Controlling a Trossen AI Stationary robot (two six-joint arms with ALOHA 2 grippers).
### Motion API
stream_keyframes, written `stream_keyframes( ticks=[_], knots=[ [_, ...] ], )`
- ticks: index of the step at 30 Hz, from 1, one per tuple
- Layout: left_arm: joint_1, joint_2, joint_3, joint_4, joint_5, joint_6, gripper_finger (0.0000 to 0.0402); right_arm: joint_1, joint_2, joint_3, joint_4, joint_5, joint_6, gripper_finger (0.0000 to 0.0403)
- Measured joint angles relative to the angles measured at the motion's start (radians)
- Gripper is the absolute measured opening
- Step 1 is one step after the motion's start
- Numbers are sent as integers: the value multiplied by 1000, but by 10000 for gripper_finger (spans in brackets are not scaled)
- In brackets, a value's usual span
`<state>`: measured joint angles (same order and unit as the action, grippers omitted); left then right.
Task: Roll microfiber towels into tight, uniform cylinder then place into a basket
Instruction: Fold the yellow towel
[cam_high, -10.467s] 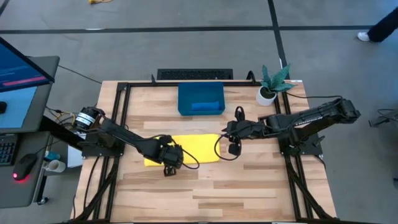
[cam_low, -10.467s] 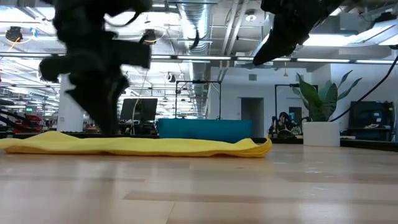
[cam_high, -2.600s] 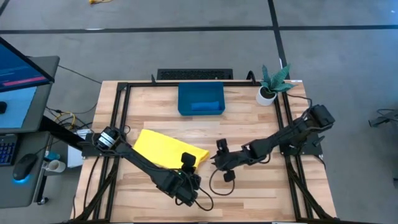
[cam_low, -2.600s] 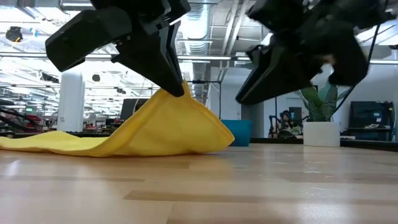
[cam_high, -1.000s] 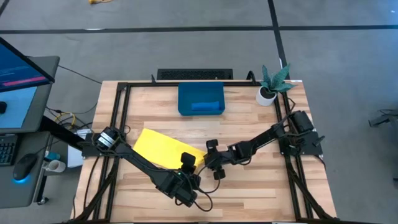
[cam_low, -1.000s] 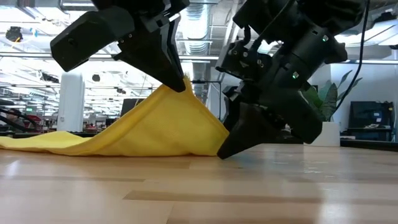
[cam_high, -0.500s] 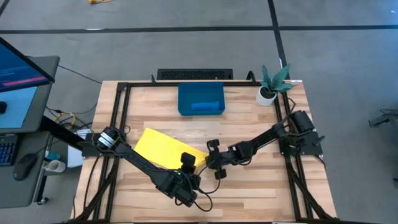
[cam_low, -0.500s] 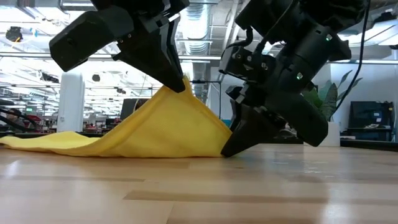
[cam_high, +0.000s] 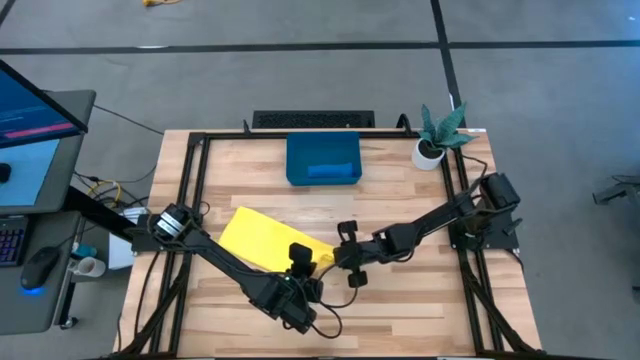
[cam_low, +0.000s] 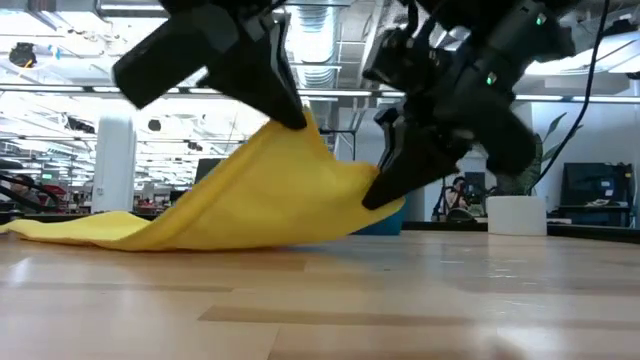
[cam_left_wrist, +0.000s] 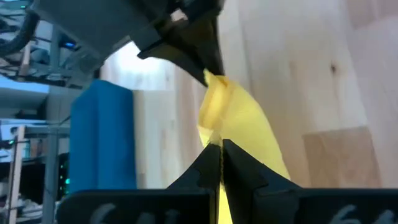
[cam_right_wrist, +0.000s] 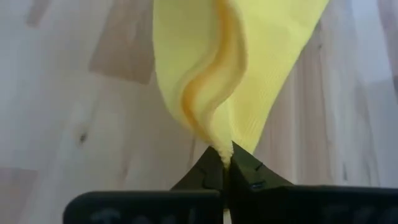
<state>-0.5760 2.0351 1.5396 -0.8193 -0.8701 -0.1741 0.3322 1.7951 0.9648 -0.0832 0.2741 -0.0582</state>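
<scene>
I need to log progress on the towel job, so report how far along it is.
Done: a blue towel already lies in the basket. In hand: the left end effector and the right end effector are each shut on an edge of the yellow towel, lifting that side off the table. Left: it is not rolled yet, nor in the basket.

The towel (cam_high: 262, 236) is bright plain yellow. The basket (cam_high: 323, 160) is dark blue, with a lighter blue cloth (cam_high: 334, 171) inside. The table (cam_high: 400, 300) is pale striped wood. Both arms are black. The pot (cam_high: 429, 153) is white, its plant (cam_high: 441, 124) green.
</scene>
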Motion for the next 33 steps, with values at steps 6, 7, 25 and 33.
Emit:
stream_keyframes(
  ticks=[6,7,25,33],
  knots=[
    [-29,-62,7,5,-64,-22,0,22,-42,121,-171,0,45,7],
    [-36,-73,7,0,-77,-22,0,25,-43,150,-205,0,53,9],
    [-78,-332,7,-65,-166,38,0,70,-44,720,-855,46,208,7],
    [-77,-405,12,-20,-200,156,0,81,-44,888,-916,44,226,6]
  ],
)
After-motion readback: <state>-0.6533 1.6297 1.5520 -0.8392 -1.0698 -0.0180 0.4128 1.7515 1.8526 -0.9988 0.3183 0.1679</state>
